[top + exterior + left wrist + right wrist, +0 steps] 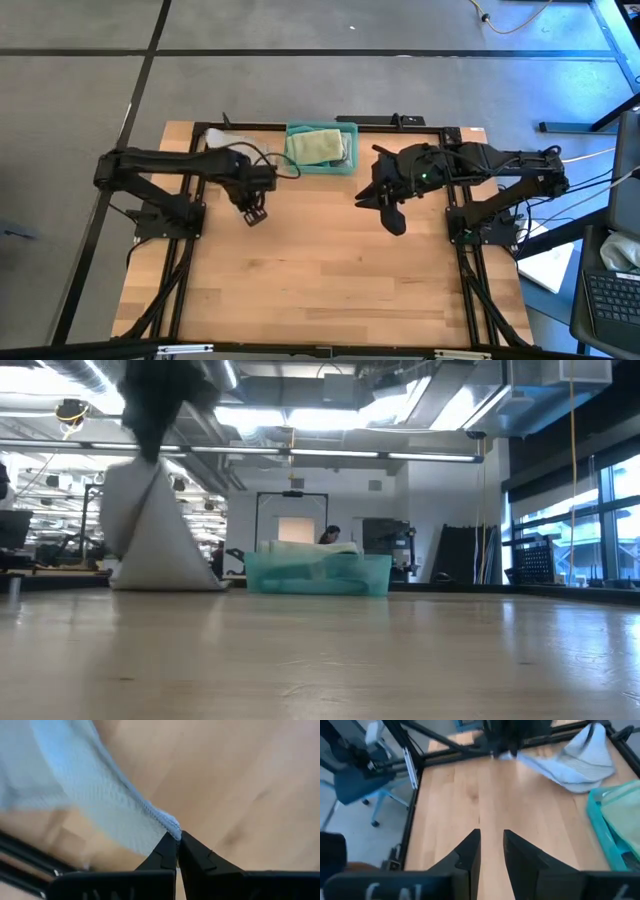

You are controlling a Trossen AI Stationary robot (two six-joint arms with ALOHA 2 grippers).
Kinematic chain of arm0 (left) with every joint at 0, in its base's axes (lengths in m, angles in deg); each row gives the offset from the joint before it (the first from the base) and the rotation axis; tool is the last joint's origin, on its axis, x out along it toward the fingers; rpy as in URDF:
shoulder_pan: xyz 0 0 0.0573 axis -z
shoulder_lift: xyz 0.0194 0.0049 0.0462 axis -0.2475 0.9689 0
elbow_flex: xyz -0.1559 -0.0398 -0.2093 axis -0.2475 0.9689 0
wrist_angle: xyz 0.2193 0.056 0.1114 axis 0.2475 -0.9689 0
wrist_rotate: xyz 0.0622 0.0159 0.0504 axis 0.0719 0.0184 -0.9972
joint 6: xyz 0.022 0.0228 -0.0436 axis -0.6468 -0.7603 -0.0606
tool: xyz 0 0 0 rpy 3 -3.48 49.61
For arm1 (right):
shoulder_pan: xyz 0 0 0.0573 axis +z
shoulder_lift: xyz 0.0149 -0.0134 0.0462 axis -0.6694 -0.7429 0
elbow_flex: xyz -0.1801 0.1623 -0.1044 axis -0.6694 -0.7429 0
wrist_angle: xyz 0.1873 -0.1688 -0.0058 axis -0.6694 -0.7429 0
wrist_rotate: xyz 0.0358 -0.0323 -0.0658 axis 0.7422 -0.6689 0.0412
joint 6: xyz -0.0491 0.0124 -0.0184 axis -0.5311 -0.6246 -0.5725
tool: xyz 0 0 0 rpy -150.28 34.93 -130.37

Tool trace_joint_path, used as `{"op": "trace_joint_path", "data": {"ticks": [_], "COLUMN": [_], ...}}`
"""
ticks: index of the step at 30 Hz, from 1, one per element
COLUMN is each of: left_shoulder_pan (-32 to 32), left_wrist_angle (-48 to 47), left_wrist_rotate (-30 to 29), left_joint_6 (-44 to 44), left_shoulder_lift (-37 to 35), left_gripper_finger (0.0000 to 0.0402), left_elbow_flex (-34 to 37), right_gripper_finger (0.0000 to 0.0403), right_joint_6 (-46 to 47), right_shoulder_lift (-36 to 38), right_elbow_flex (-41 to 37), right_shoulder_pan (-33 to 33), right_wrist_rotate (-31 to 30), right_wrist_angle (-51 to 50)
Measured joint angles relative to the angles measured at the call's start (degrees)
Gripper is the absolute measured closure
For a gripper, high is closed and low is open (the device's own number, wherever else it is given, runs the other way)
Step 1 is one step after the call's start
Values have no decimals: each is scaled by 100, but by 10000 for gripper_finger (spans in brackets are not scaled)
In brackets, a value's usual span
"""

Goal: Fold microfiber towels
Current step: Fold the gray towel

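Note:
A light grey towel [100,795] hangs from my left gripper [177,837], which is shut on it above the table's far left part [254,213]. In the low view the towel [150,530] forms a tent shape below the dark gripper. A pale green towel [315,145] lies in the teal bin [345,165] at the far edge. My right gripper [492,850] hovers right of the middle [388,210], its fingers a little apart with nothing between them. My left gripper pinches a hemmed corner of the grey towel [171,824] between its two fingertips. The fingers come from above, pointing down. The towel slants away below them, drawn out, and its lower end [165,582] rests on the table near the far left corner.
The teal bin [318,573] stands at the middle of the far edge. Bare wood [320,270] fills the middle and near half of the table. A black frame [455,290] runs along the table's sides.

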Motion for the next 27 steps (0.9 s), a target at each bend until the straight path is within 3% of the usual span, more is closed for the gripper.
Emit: {"op": "trace_joint_path", "data": {"ticks": [5,11,22,27], "left_shoulder_pan": [465,604,709,869], "left_wrist_angle": [-429,-523,-307,-285], "left_wrist_rotate": [-383,-530,-167,95], "left_joint_6": [-42,148,-99,-277], "left_shoulder_lift": [-127,-131,-137,-138], "left_gripper_finger": [401,401,401,401], "left_elbow_flex": [-1485,-2760,-4030,-4296], "right_gripper_finger": [318,303,187,167], "right_joint_6": [-641,-1318,-1380,-1384], "right_shoulder_lift": [-11,-62,-1188,-1555], "right_elbow_flex": [-526,-1225,-1382,-1382], "right_shoulder_pan": [0,-99,-167,-307], "right_wrist_rotate": [-183,-246,54,20], "right_wrist_angle": [772,2811,3802,4665]}}
